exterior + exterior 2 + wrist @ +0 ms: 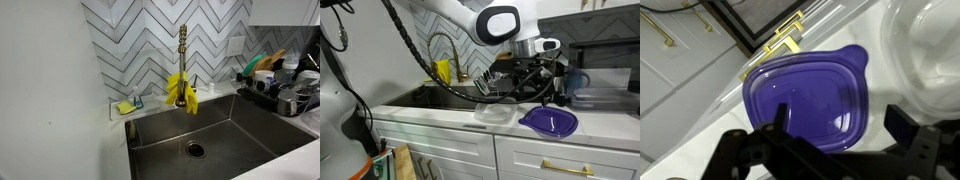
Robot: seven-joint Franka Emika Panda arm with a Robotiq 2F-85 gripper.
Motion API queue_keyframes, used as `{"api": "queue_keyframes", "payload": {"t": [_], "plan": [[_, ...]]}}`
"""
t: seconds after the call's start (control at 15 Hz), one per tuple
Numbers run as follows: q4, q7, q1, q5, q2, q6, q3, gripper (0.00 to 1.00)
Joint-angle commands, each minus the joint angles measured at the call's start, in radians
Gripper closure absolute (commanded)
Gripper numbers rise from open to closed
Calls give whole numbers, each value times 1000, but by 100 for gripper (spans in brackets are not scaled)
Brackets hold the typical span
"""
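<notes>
The purple lid (550, 122) lies on the worktop (440, 113), lower right in an exterior view and mid-frame in the wrist view, not yet gripped, the jaws hanging spread and empty just above it.

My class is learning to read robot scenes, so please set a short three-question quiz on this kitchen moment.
1. True or false: the gripper holds the purple lid.
2. What hangs on the faucet? A) a yellow cloth B) a red towel C) a blue mug
3. Fill in: beside the lid, on the counter, sits a clear ____.

Key:
1. False. The gripper hovers open above the lid.
2. A
3. container
</notes>
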Motion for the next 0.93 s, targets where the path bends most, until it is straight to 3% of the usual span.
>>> {"api": "queue_keyframes", "payload": {"t": [0.0, 0.2, 0.4, 0.87], "plan": [[2, -1, -8, -1, 0, -2, 8, 0], [16, 25, -12, 5, 25, -7, 7, 0], [69, 125, -41, 74, 83, -11, -15, 0], [149, 414, -70, 46, 216, -31, -53, 0]]}}
